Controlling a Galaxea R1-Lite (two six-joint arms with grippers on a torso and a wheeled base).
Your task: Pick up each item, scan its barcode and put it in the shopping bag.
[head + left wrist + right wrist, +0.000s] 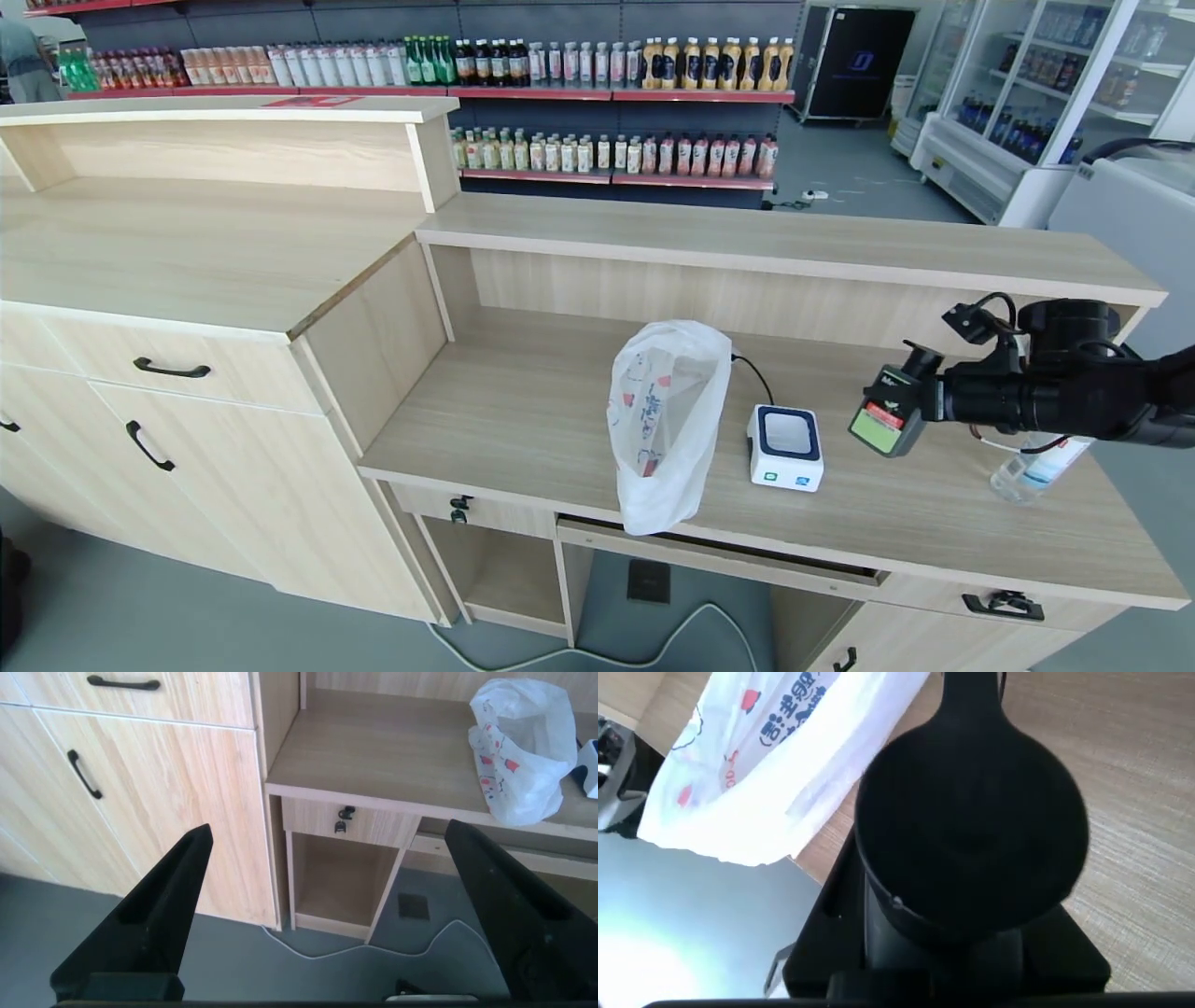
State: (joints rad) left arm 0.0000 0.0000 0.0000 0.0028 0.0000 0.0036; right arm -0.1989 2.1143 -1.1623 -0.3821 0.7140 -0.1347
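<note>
My right gripper [904, 409] is shut on a dark container [880, 431] with a green and red label. It holds the container in the air just right of the white barcode scanner [786, 446] on the lower counter. In the right wrist view the dark container [971, 831] sits close up, with the shopping bag [775, 765] behind it. The white plastic shopping bag [665, 420] stands open-topped left of the scanner, near the counter's front edge. My left gripper [336, 924] hangs open and empty in front of the cabinet, with the bag [523, 747] far off.
A clear plastic bottle [1032, 471] stands on the counter [523, 411] beneath my right arm. A raised back ledge [775, 238] borders the counter. A taller cabinet with drawers [173, 369] stands to the left. The scanner's cable [754, 373] runs back behind the bag.
</note>
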